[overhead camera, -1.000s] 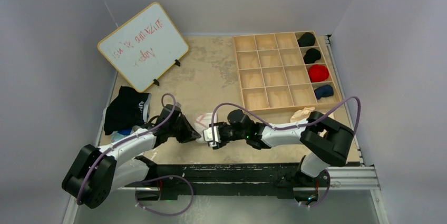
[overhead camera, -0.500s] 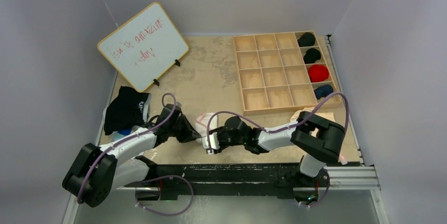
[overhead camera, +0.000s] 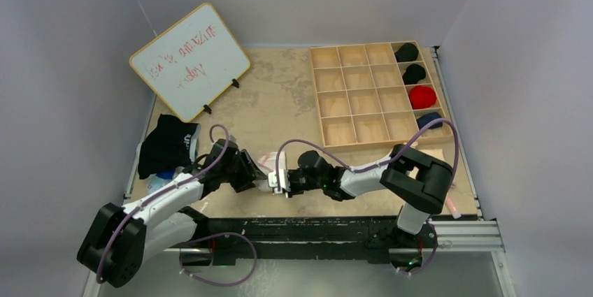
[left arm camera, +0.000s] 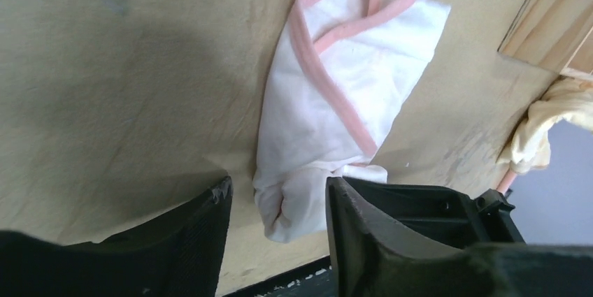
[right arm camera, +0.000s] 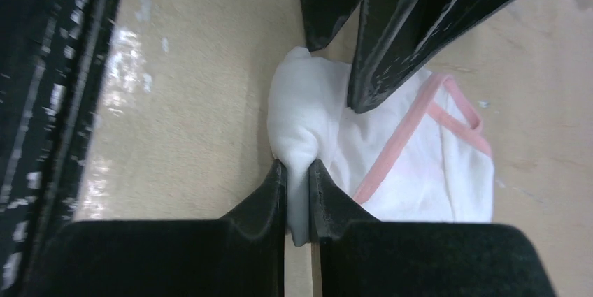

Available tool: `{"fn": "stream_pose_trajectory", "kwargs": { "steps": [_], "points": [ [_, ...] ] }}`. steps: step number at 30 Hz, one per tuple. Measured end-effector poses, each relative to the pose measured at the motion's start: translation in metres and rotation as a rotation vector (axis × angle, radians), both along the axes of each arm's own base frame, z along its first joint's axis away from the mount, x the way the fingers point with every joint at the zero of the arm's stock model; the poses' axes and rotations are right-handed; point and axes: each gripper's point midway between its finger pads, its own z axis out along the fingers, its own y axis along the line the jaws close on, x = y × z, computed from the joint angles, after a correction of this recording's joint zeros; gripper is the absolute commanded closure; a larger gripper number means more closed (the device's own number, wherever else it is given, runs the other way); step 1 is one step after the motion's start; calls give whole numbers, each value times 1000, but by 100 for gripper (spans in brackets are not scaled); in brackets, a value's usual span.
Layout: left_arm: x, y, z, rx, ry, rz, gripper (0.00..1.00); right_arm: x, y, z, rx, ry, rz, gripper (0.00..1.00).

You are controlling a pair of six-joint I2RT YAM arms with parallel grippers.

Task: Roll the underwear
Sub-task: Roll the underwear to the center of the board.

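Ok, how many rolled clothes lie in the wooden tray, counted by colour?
Black rolls: 2
Red roll: 1
Dark blue roll: 1
Total: 4

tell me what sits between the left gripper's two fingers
The rolled end of the white underwear lies between the open fingers of the left gripper, shown in the left wrist view. The right gripper pinches that same end.

From above I can't read the red scrawl on the whiteboard (overhead camera: 190,61); the underwear (overhead camera: 264,162) shows only a sliver.
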Motion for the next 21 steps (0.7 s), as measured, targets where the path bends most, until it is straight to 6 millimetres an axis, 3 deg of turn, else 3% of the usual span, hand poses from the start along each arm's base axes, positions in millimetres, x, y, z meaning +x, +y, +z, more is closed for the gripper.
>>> {"fn": "stream_pose_trajectory", "kwargs": {
  "steps": [4, 11, 21],
  "points": [
    [0, 10, 11, 22, -47, 37, 41, -7, 3, 5, 32, 234, 2, 93],
    [3, 15, 44, -28, -185, 67, 39, -16, 6, 6, 50, 642, -7, 89],
    [-21, 21, 22, -30, -132, 42, 39, -14, 18, 5, -43, 1056, -34, 86]
  ]
}}
